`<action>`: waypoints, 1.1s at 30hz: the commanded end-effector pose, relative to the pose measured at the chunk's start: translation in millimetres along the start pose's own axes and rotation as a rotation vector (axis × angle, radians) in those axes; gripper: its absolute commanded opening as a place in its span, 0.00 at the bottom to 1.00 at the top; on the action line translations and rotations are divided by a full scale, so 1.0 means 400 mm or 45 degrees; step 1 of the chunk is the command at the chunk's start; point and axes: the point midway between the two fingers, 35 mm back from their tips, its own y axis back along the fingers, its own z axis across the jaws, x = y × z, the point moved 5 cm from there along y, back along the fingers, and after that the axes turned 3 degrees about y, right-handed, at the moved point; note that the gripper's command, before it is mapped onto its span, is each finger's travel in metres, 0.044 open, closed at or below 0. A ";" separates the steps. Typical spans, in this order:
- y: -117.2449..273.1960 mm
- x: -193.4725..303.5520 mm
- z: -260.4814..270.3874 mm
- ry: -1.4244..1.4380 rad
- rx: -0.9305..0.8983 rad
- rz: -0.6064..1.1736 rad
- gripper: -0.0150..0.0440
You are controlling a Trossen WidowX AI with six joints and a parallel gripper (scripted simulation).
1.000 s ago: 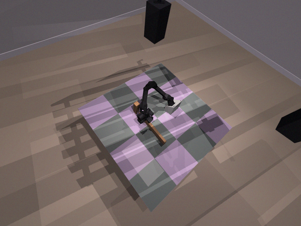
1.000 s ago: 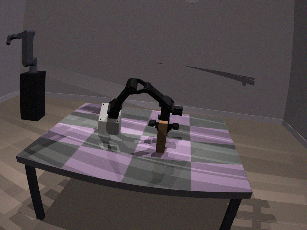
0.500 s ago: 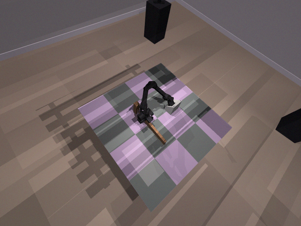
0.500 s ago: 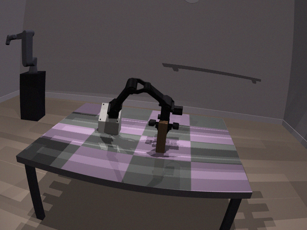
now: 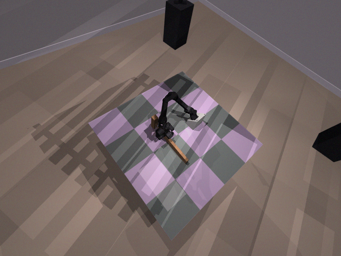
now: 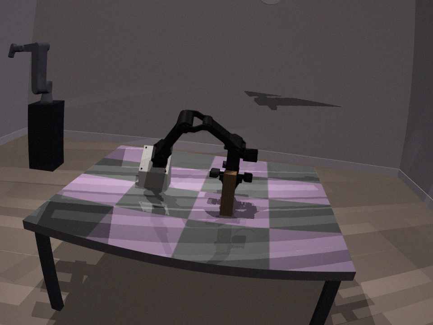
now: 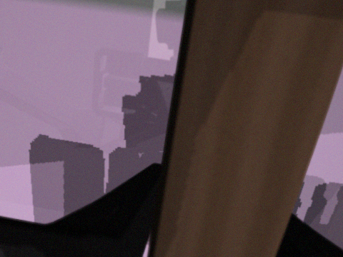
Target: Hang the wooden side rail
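The wooden side rail [image 5: 177,150] [image 7: 250,125] runs from under my gripper toward the table's middle in the top view. Its far end appears low, at or close to the table top. My gripper [image 5: 164,137] [image 7: 196,180] is shut on the rail near its post-side end; in the wrist view the rail rises between the two black fingers. The headboard post [image 5: 154,121] [image 6: 228,196] stands upright just beyond the gripper. In the exterior view it covers the fingers and the rail. The hooks, pins and slot are hidden, so I cannot tell whether the hooks touch the pins.
The checkered table [image 5: 154,176] [image 6: 300,250] carries everything. My arm's pale, wedge-shaped base mount [image 5: 196,123] [image 6: 150,180] stands to one side of the post. Black pedestals [image 5: 177,26] [image 6: 45,136] stand on the floor away from the table; one bears a grey arm [image 6: 39,70].
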 end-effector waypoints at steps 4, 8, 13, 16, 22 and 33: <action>0.015 0.001 -0.004 -0.005 0.018 0.000 0.25; 0.017 0.001 -0.004 -0.005 0.018 0.000 0.25; 0.019 0.001 -0.004 -0.005 0.018 0.000 0.25; 0.020 0.001 -0.004 -0.005 0.018 0.000 0.25; 0.023 0.001 -0.004 -0.005 0.018 0.000 0.25; 0.027 0.001 -0.004 -0.005 0.018 0.000 0.25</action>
